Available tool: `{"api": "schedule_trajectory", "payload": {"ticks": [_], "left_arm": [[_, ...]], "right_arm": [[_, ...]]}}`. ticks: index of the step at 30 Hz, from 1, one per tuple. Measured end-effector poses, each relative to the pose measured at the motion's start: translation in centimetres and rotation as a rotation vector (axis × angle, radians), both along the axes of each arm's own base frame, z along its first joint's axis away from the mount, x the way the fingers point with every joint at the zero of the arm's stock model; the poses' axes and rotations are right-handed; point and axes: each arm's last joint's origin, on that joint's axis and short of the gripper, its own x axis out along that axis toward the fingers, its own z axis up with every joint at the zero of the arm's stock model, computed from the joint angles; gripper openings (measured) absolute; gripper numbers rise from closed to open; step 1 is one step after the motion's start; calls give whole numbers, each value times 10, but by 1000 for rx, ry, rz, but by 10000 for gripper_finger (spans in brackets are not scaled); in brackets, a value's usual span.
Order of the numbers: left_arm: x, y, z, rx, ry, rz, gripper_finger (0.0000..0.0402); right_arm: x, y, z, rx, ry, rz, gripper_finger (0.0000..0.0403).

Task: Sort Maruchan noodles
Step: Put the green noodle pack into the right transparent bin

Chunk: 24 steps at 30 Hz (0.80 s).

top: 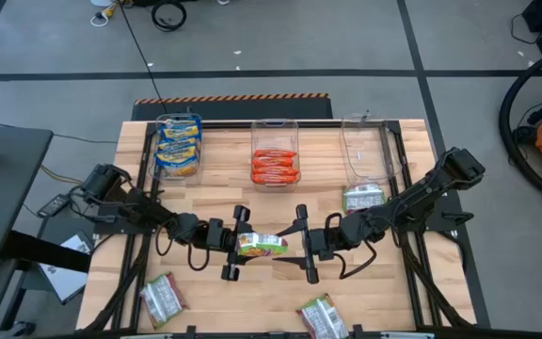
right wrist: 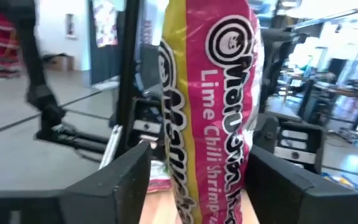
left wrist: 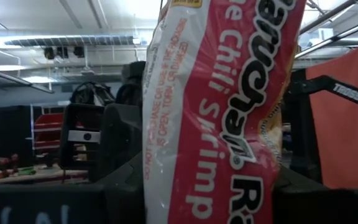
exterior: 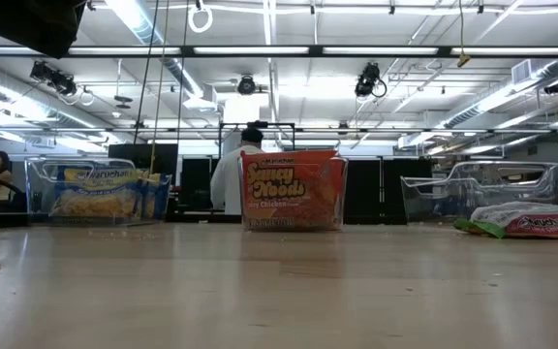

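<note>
glossy, crinkled plastic noodle packet point(top: 261, 245) between both sets of matt dark jaws; pale wood table point(top: 224, 198); clear plastic bins point(top: 365, 146).

The packet point(top: 261, 246) between the hands is green, yellow and pink from above; up close it is hot pink with white lettering, a yellow stripe and a black-and-white round logo point(right wrist: 229, 38). Three more packets point(top: 363, 199) point(top: 162, 298) point(top: 320, 316) on the desk point(top: 224, 193) look silvery with green and pink, though they are small in the high view. The left bin point(top: 178, 146) holds yellow-and-blue packets point(exterior: 95, 197), the middle bin point(top: 275, 151) orange-red ones point(exterior: 292, 190) with yellow lettering. The right bin point(top: 366, 146) is clear. The desk is pale wood. Both arms are black. A black-and-orange striped strip point(top: 231, 98) edges the far side.
</note>
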Motion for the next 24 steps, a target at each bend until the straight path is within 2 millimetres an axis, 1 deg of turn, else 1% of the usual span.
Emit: {"api": "schedule_trajectory", "payload": {"ticks": [4, 7, 10, 13, 16, 17, 19, 21, 24], "left_arm": [[1, 3, 0, 9, -2, 21, 160], [1, 3, 0, 2, 13, 72, 160], [1, 3, 0, -3, 22, 90, 169], [-1, 1, 1, 1, 51, 122, 196], [-5, -1, 5, 36, 153, 228, 235], [-9, -2, 8, 63, 192, 279, 248], [-22, -6, 21, 97, 236, 374, 272], [-38, -10, 34, 121, 288, 450, 289], [-65, -18, 46, 157, 394, 544, 304]], "right_arm": [[3, -5, 4, 12, -21, -25, 201], [4, -8, 4, 13, -22, -38, 165], [5, -10, 4, 16, -18, -47, 138], [5, -12, 3, 13, -3, -77, 136], [1, -15, 8, 9, 12, -111, 143], [-2, -17, 12, 14, 18, -127, 147], [-10, -21, 22, 30, 27, -137, 149], [-20, -27, 29, 34, 66, -151, 149], [-35, -39, 35, 30, 164, -205, 147]]}}
